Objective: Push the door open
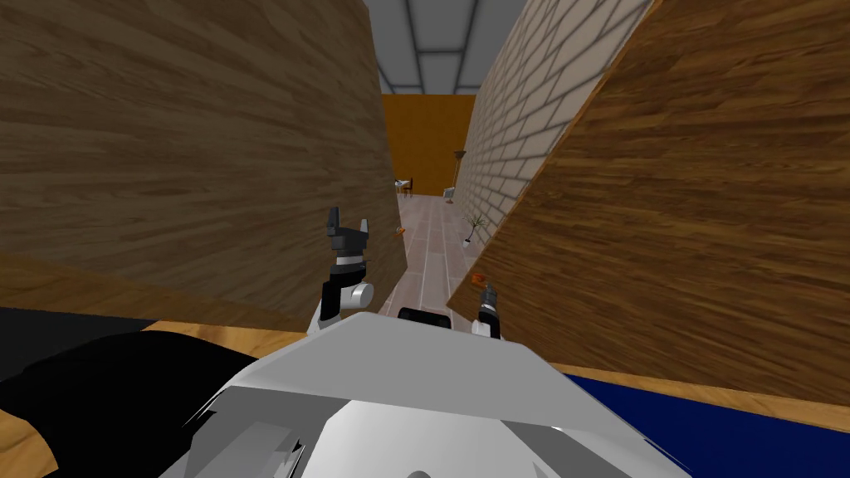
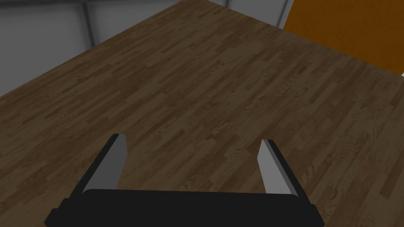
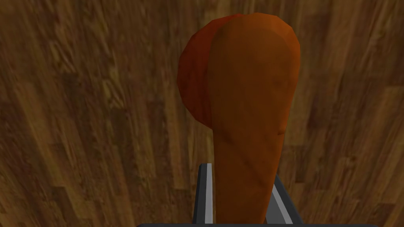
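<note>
Door (image 1: 681, 232), big wood-grain slab, fills our right side, brick wall (image 1: 515, 124) beyond it. Second wood panel (image 1: 191, 149) on our left, tiled corridor floor (image 1: 432, 241) in gap between. Our left arm stands raised beside that panel, left tool (image 1: 347, 226) spread wide, holding nothing. Our right arm low, reaching forward at door's edge, right tool (image 1: 488, 295) clamped on orange handle (image 3: 244, 98), fingers pressing its sides.
</note>
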### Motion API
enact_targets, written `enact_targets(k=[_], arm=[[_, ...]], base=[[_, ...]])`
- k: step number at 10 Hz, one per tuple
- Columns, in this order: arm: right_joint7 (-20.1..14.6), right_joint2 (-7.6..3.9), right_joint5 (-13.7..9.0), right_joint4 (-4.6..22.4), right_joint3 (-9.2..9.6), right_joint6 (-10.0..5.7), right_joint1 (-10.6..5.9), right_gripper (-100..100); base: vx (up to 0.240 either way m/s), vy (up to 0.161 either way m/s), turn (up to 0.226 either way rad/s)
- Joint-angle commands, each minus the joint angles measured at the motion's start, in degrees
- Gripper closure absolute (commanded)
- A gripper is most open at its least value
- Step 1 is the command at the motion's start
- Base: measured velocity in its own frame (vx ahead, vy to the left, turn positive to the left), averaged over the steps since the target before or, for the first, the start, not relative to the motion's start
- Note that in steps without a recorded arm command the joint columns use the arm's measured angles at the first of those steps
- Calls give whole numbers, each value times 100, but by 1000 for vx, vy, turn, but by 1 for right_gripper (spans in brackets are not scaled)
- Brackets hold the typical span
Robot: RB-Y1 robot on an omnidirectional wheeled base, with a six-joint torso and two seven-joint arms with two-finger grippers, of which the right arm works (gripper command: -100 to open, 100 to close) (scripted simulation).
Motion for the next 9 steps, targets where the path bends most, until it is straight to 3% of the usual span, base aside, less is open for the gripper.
enact_targets(k=[1,6,9], arm=[[-4,-20,-55,-64,-115,-14,15,100],[50,100,-159,-46,-326,-16,13,100],[78,-41,-229,-51,-474,-14,74,100]], base=[[174,49,-50],[184,42,-56],[132,0,-42]])
